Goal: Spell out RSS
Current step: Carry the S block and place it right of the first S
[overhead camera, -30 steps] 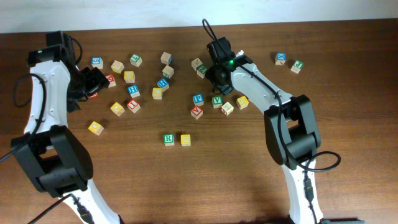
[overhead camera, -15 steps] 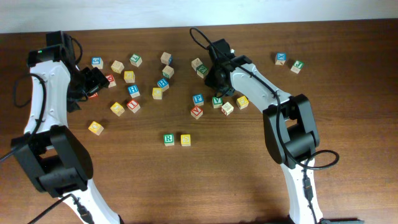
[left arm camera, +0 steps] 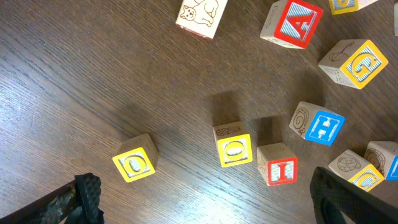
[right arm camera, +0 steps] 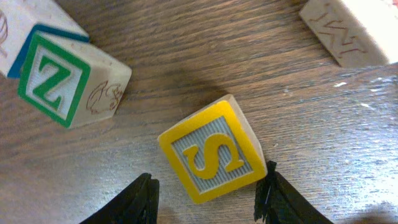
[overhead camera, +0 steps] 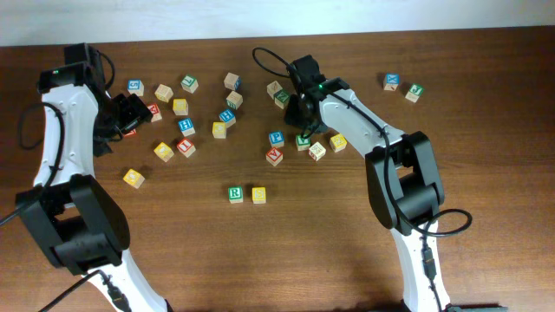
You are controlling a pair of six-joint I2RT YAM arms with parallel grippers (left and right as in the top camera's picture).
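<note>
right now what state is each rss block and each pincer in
R cube: lying flat, R facing up
yellow cube: lying flat beside the R cube, letter unreadable
right pincer: open, fingers either side of the S cube
S cube: lying flat, S facing up, skewed
left pincer: open, empty

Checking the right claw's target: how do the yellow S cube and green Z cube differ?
The yellow-faced wooden S cube has a yellow letter on grey stripes; the green-bordered wooden Z cube has a green letter on a pale face. The S cube lies between the fingers of the right claw; the Z cube lies outside them. Both are wooden letter cubes.
</note>
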